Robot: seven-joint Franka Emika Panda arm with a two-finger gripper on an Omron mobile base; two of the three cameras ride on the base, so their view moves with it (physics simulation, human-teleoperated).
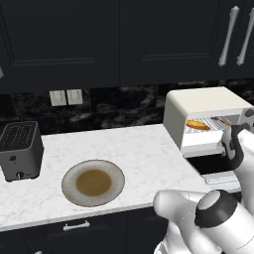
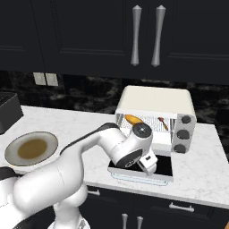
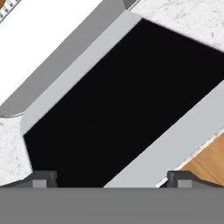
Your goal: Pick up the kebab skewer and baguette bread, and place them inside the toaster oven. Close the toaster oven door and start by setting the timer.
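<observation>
fingers (image 3: 43,178) apart | one baguette bread (image 2: 133,120) | one kebab skewer (image 2: 163,123) | one plate (image 1: 72,173)

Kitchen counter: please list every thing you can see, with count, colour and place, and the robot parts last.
toaster oven: 1, cream-white, right on counter
oven door: 1, dark glass with pale frame, folded down open
baguette: 1, orange-golden, on oven rack, left
skewer: 1, reddish-brown, on oven rack, right
knobs: 3, dark, oven's right side
plate: 1, grey with brown centre, on counter
toaster: 1, dark grey, left on counter
counter: 1, white marble
cabinets: black, above
gripper: 1, dark tips, open, over the door glass
</observation>
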